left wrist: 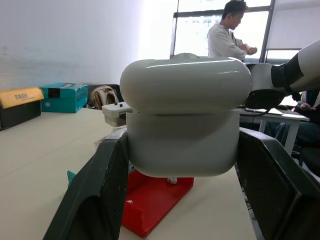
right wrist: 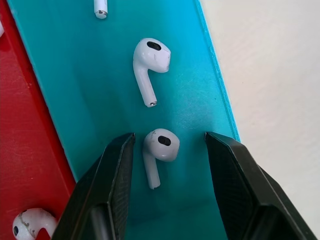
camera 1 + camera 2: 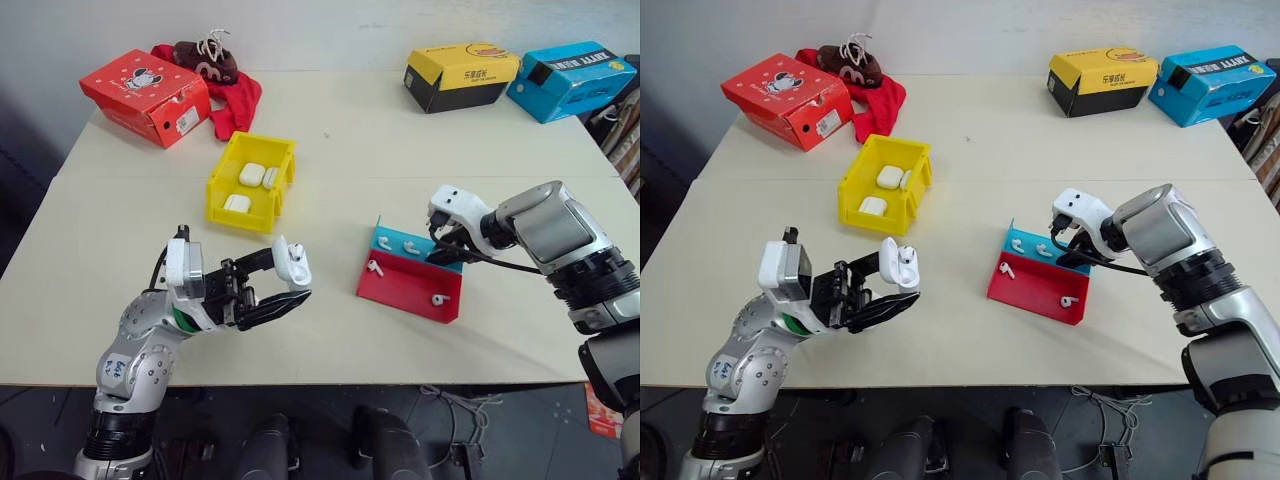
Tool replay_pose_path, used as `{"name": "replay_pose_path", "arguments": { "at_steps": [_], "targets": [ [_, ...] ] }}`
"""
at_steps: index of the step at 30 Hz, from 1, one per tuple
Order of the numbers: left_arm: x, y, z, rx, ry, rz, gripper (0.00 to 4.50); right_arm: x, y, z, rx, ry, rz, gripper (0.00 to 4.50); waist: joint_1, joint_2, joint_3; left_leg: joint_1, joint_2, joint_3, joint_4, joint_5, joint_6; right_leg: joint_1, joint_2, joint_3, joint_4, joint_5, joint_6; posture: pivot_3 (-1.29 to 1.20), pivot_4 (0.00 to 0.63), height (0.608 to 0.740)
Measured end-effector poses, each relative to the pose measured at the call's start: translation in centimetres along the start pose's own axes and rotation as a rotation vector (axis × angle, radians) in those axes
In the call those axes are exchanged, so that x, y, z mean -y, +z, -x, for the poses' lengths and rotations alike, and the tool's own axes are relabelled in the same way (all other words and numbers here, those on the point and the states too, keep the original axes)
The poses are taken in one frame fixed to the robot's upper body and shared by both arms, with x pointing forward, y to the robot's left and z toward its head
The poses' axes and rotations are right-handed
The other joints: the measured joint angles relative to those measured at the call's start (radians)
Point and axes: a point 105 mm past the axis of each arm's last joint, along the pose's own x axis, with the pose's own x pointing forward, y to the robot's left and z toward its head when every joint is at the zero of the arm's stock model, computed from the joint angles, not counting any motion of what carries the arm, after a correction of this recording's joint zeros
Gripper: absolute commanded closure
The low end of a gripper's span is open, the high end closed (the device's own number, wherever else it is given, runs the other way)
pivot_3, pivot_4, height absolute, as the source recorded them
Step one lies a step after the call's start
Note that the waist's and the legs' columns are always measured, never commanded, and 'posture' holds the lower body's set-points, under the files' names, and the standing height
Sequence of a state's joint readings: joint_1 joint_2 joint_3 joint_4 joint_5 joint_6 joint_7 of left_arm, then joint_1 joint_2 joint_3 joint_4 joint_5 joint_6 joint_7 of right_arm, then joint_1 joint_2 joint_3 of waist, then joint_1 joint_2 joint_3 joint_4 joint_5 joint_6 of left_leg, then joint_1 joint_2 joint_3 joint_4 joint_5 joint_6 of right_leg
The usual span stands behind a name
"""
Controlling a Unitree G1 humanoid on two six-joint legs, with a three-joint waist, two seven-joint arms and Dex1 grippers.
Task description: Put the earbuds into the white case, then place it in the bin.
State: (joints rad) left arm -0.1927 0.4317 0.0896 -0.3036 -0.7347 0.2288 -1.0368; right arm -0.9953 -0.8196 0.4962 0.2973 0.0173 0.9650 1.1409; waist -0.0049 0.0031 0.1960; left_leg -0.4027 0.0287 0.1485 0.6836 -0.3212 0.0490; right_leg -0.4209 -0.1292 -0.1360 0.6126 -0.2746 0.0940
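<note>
My left gripper (image 3: 284,281) is shut on a white case (image 3: 293,262), held above the table's near left part. The case's lid looks raised in the left eye view; in the left wrist view, the case (image 1: 185,125) sits between the two black fingers. Several earbuds lie on a red-and-blue tray (image 3: 400,290). My right gripper (image 3: 441,252) is open and tilted down over the tray's blue strip. Its fingers straddle one earbud (image 2: 160,147) without touching it, and another earbud (image 2: 150,62) lies just beyond. The yellow bin (image 3: 222,188) stands behind the left gripper.
The bin holds three more white cases (image 3: 251,174). A red box (image 3: 145,95), a red cloth and a brown shoe (image 3: 205,58) lie at the back left. A yellow-black box (image 3: 460,75) and a blue box (image 3: 570,78) stand at the back right. A person (image 1: 227,35) stands beyond the table.
</note>
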Motion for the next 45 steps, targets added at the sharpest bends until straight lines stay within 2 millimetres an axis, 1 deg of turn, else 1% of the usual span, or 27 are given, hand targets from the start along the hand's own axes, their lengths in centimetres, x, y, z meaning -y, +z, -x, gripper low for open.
{"name": "replay_pose_path", "arguments": {
  "at_steps": [26, 28, 30, 38, 40, 42, 45],
  "targets": [
    [-0.14, 0.23, -0.21, 0.002, 0.011, -0.011, 1.72, 0.16, -0.31, -0.3, 0.006, -0.013, 0.018, 2.26, -0.001, -0.004, -0.002, 0.002, 0.0, 0.0, 0.001, 0.001, 0.0, 0.0, 0.0, 0.0, 0.003, 0.0, 0.0, 0.0, 0.15, 0.74],
    [-0.17, 0.28, -0.24, 0.002, 0.012, -0.013, 1.72, 0.14, -0.33, -0.35, 0.009, -0.014, 0.023, 2.63, -0.001, -0.004, -0.003, 0.002, 0.0, 0.0, 0.001, 0.001, -0.001, 0.0, 0.0, 0.0, 0.004, 0.0, 0.0, 0.0, 0.15, 0.74],
    [-0.17, 0.33, -0.27, 0.003, 0.015, -0.015, 1.72, -0.07, -0.3, -0.44, 0.013, -0.008, 0.028, 3.16, -0.001, -0.005, -0.003, 0.002, 0.0, 0.0, 0.001, 0.001, -0.001, 0.0, -0.001, 0.001, 0.004, 0.0, 0.0, 0.0, 0.15, 0.74],
    [0.06, 0.59, -0.45, 0.003, 0.005, -0.027, 1.72, -0.23, -0.21, -0.59, 0.023, -0.012, 0.032, 3.16, -0.002, -0.007, -0.004, 0.002, 0.0, 0.0, 0.001, 0.001, -0.001, 0.0, -0.002, 0.001, 0.004, 0.0, 0.0, 0.0, 0.15, 0.74],
    [0.05, 0.59, -0.45, 0.002, 0.004, -0.026, 1.72, -0.25, -0.23, -0.59, 0.024, -0.011, 0.032, 3.53, -0.002, -0.007, -0.004, 0.002, 0.0, 0.0, 0.001, 0.001, -0.001, 0.0, -0.002, 0.001, 0.005, 0.0, 0.0, 0.0, 0.15, 0.74],
    [0.05, 0.58, -0.45, 0.002, 0.004, -0.025, 1.72, -0.41, -0.14, -0.62, 0.029, -0.006, 0.038, 4.02, -0.002, -0.007, -0.004, 0.003, 0.0, 0.0, 0.001, 0.001, -0.001, 0.0, -0.002, 0.001, 0.005, 0.0, 0.0, 0.0, 0.15, 0.74],
    [0.05, 0.53, -0.45, 0.0, 0.004, -0.021, 1.72, -0.41, -0.18, -0.62, 0.031, -0.008, 0.037, 4.05, -0.002, -0.007, -0.004, 0.003, 0.0, 0.0, 0.001, 0.001, -0.001, 0.0, -0.002, 0.001, 0.005, 0.0, 0.0, 0.0, 0.15, 0.74]
  ]
}}
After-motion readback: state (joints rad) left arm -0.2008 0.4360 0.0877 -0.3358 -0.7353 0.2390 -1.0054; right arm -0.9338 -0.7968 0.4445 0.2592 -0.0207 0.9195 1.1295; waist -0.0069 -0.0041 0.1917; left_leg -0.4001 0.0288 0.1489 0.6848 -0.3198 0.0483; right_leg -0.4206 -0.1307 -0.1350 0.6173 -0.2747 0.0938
